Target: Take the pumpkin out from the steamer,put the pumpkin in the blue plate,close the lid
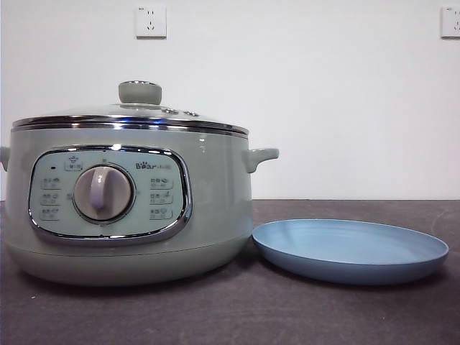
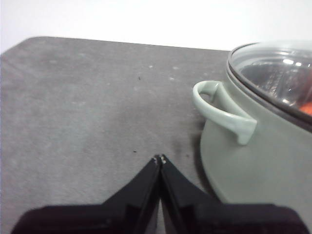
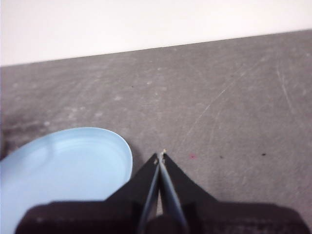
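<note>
The sage-green steamer [image 1: 129,208] stands at the left of the table with its glass lid [image 1: 136,113] on. Through the lid [image 2: 278,73] in the left wrist view, an orange patch of the pumpkin [image 2: 306,108] shows inside. The blue plate [image 1: 350,249] lies bare to the right of the steamer. My left gripper [image 2: 160,158] is shut and hovers over the table beside the steamer's side handle [image 2: 222,109]. My right gripper [image 3: 161,155] is shut too, over the table just beside the plate [image 3: 63,170]. Neither gripper appears in the front view.
Dark grey tabletop [image 1: 237,309] runs in front of the steamer and plate. A white wall with two power sockets [image 1: 150,21] stands behind.
</note>
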